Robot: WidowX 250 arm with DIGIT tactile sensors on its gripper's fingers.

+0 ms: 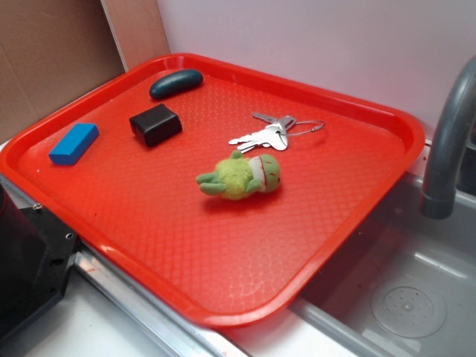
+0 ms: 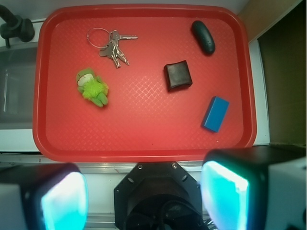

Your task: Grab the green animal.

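The green animal (image 1: 242,175) is a fuzzy lime-green plush with a white-and-red band. It lies on its side near the middle of the red tray (image 1: 245,305). In the wrist view it lies in the tray's left half (image 2: 92,87). My gripper (image 2: 144,196) is open and empty, high above the tray's near edge, far from the plush. Its two cyan pads (image 2: 64,201) stand wide apart at the bottom of the wrist view. The gripper does not show in the exterior view.
A key bunch (image 1: 271,132) lies just behind the plush. A black block (image 1: 155,123), a blue block (image 1: 74,143) and a dark teal oval (image 1: 175,83) lie at the tray's left. A grey sink (image 1: 416,297) with a faucet (image 1: 446,141) is to the right. The robot base (image 1: 30,260) stands at lower left.
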